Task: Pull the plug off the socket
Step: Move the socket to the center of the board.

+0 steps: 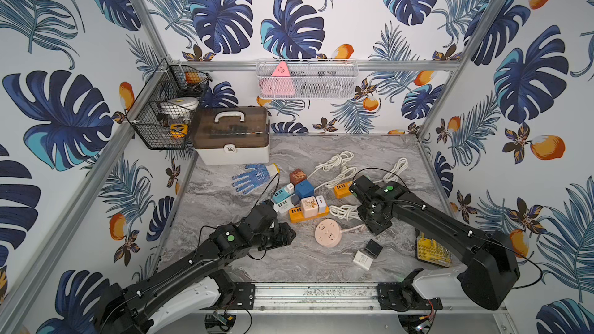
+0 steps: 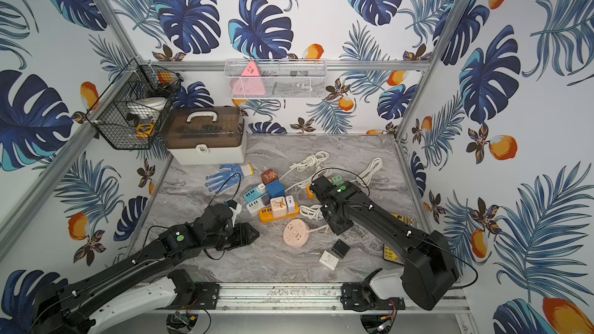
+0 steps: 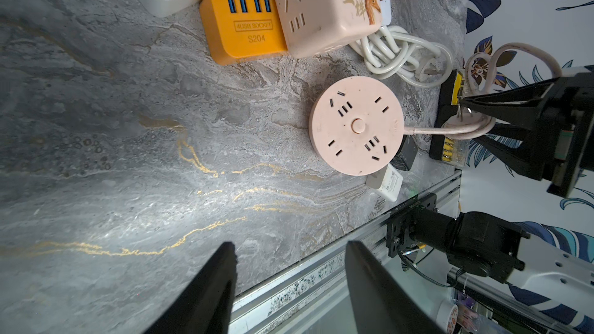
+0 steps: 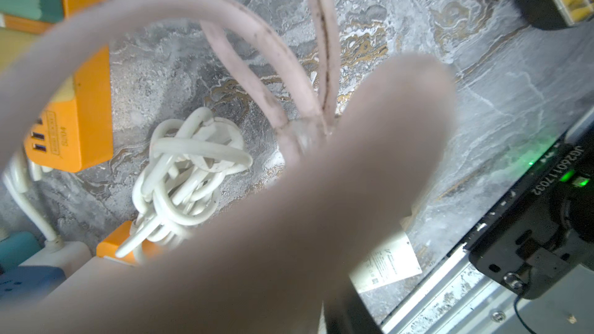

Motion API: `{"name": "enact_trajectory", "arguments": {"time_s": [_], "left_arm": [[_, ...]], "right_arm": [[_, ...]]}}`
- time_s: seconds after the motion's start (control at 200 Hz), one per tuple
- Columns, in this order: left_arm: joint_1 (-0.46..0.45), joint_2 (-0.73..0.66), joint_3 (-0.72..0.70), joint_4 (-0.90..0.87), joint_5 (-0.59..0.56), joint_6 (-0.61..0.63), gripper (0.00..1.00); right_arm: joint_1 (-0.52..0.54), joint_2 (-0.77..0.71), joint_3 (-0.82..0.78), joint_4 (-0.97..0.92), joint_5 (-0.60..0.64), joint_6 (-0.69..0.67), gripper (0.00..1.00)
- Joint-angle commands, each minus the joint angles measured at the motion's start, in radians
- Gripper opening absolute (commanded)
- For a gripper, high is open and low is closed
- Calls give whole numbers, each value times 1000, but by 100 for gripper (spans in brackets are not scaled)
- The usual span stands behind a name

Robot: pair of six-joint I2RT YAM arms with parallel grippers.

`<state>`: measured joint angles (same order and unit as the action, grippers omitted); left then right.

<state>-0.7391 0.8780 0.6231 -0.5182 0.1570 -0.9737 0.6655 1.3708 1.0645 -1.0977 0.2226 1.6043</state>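
Left wrist view: the left fingers (image 3: 209, 284) stand open above the table (image 3: 128, 155), near the pink socket (image 3: 356, 125). Beyond the socket the right fingers (image 3: 514, 97) are closed on the plug (image 3: 455, 119), apart from the socket, its cable (image 3: 427, 129) looped beside them. Right wrist view: cable (image 4: 324, 43) loops hang close. In both top views the socket (image 1: 327, 233) lies between the two pairs of fingers.
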Motion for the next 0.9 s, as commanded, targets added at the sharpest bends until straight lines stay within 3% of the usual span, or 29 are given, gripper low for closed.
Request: {"name": "enact_trajectory", "arguments": {"time_s": [0.0, 0.335, 0.585, 0.74, 0.896], "left_arm": [[1, -2, 5, -20, -20, -13, 61], [3, 16, 80, -171, -79, -88, 59], [28, 16, 121, -284, -96, -198, 60], [94, 9, 145, -391, -103, -197, 61], [195, 2, 113, -447, -40, -154, 62]], "right_arm": [[50, -9, 0, -40, -18, 40, 0], [243, 73, 66, 34, -147, 300, 0], [374, 207, 60, 247, -253, 514, 0], [410, 302, 97, 376, -291, 578, 0], [430, 393, 100, 496, -375, 613, 0]]}}
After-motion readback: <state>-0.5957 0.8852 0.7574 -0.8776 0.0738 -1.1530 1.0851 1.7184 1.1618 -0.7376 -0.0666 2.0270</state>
